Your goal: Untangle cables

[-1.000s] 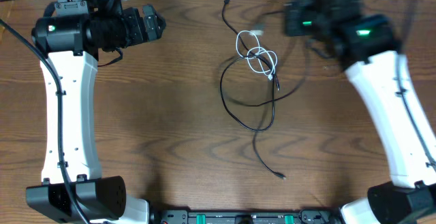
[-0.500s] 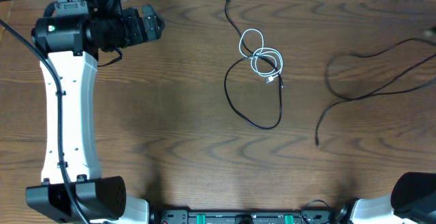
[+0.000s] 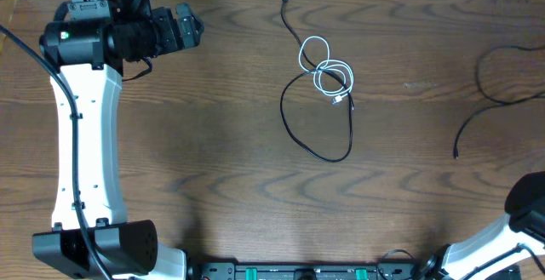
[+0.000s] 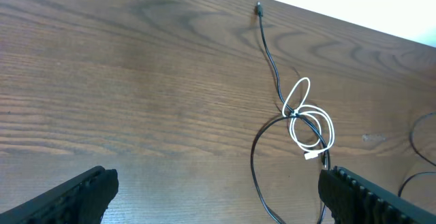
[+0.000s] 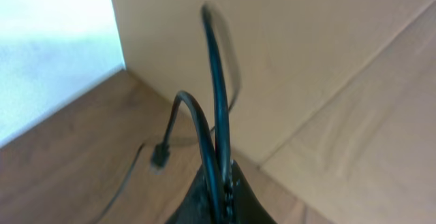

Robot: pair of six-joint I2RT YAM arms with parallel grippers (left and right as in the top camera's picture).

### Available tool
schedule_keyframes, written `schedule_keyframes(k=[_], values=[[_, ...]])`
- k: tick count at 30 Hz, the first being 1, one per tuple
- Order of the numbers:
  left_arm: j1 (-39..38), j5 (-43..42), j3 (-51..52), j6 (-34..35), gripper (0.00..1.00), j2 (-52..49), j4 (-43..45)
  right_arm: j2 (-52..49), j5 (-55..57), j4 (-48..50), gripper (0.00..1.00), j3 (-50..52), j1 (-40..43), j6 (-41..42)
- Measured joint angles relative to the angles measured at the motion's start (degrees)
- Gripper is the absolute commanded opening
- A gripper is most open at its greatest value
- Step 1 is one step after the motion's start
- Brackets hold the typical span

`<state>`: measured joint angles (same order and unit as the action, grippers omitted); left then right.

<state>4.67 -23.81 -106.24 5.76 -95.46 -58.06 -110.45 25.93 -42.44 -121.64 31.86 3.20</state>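
Seen from above, a black cable and the white cable lie knotted together mid-worktop, and a second black cable lies well apart at the right edge. The left wrist view shows the left pincer wide open and empty, facing the knot. In the right wrist view, the right pincer is closed on the second black cable, probably to keep it separate.

I think this is a robot lab. My left arm, white and black, stands at the edge of a bare brown wooden table. A black bar with green plugs runs along that edge. Thin cables lie on the wood.
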Motion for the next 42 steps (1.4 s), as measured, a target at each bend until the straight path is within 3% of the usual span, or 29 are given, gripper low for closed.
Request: schedule_keyframes(k=[5,6,7,8,13,18,21,24,26,28,34,39,40,41,42], values=[[0.0,0.15,0.0,0.0,0.99,0.0,0.42,-14.93,-9.86,-8.04,0.02,-0.68,6.62,2.23],[0.0,0.15,0.0,0.0,1.0,0.0,0.46,-16.13,-10.54,-8.2,0.23,-0.52,6.97,2.29],[0.0,0.17,0.0,0.0,0.99,0.0,0.44,-17.9,-11.52,-8.31,0.74,-0.42,7.34,2.54],[0.0,0.15,0.0,0.0,0.99,0.0,0.46,-18.91,-12.35,-8.26,0.99,-0.37,7.39,2.78],[0.0,0.15,0.0,0.0,0.99,0.0,0.44,-18.84,-15.5,-11.43,0.99,-1.22,6.62,2.89],[0.0,0.15,0.0,0.0,0.99,0.0,0.46,-17.88,-19.82,-25.09,0.99,-9.77,4.11,2.21],[0.0,0.17,0.0,0.0,0.99,0.0,0.46,-15.82,-23.93,-32.5,0.99,-12.11,-0.04,-2.21],[0.0,0.15,0.0,0.0,0.99,0.0,0.46,-15.19,-31.39,-40.5,0.99,-9.6,-5.27,-9.7],[0.0,0.17,0.0,0.0,0.99,0.0,0.5,-15.15,-34.1,-41.79,0.98,-2.62,-10.36,-11.37],[0.0,0.17,0.0,0.0,0.99,0.0,0.79,-15.3,-33.38,-39.98,0.81,5.31,-14.86,-3.48],[0.0,0.15,0.0,0.0,0.99,0.0,0.85,-15.28,-27.76,-34.38,0.72,16.85,-19.89,18.03],[0.0,0.17,0.0,0.0,0.99,0.0,0.9,-15.28,-25.88,-27.69,0.54,26.23,-21.05,23.47],[0.0,0.15,0.0,0.0,0.99,0.0,0.9,-15.28,-25.88,-26.03,0.37,28.13,-20.94,24.04],[0.0,0.17,0.0,0.0,0.99,0.0,0.87,-15.28,-25.88,-25.35,0.28,28.96,-20.94,24.52],[0.0,0.17,0.0,0.0,0.99,0.0,0.87,-15.28,-26.25,-24.04,0.09,29.53,-20.94,24.74]])
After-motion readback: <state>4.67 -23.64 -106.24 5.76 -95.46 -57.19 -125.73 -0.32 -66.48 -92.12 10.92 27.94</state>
